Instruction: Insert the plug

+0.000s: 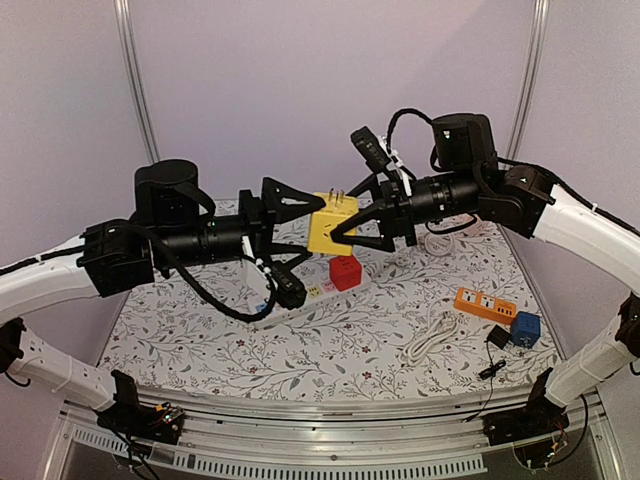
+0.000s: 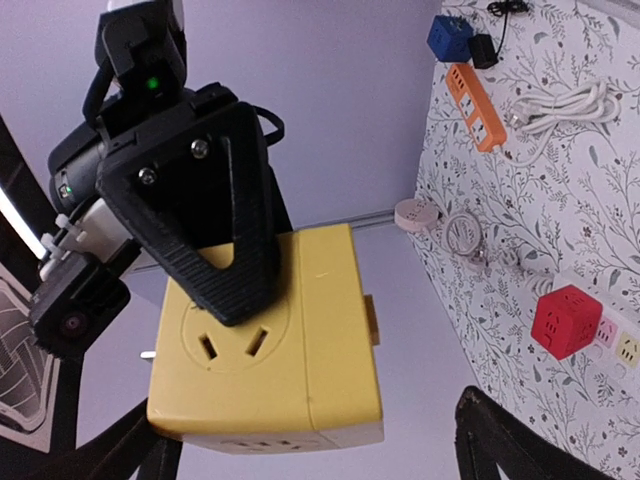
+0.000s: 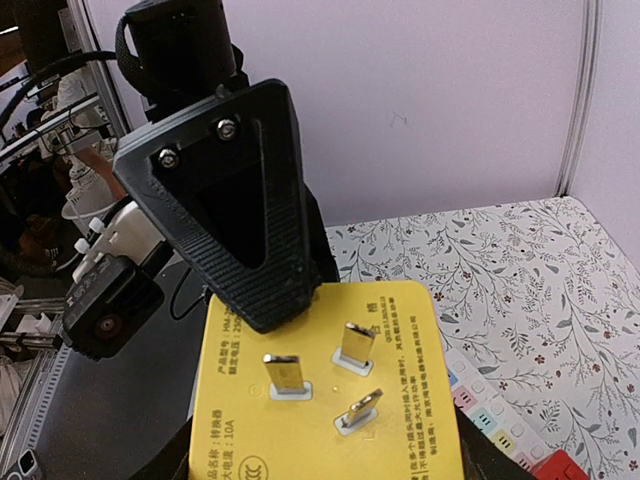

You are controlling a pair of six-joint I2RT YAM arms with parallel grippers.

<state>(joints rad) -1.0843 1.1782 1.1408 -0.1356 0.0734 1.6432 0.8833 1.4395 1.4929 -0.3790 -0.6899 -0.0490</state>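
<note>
From above, the left arm's wrist covers most of the white power strip point(image 1: 320, 291), so its sockets cannot be counted. Both wrist views clip the strip at an edge. The left gripper point(image 1: 312, 225) shows only the dark tips of its fingers point(image 2: 500, 440) at the bottom of its own wrist view. The lower edge of the yellow plug cube point(image 2: 300, 350) is in frame there. The right gripper point(image 1: 342, 212) has its own fingers almost wholly hidden behind the cube in its wrist view, and the cube's lower part runs out of frame. The small print on the pronged face is mostly too fine to read.
</note>
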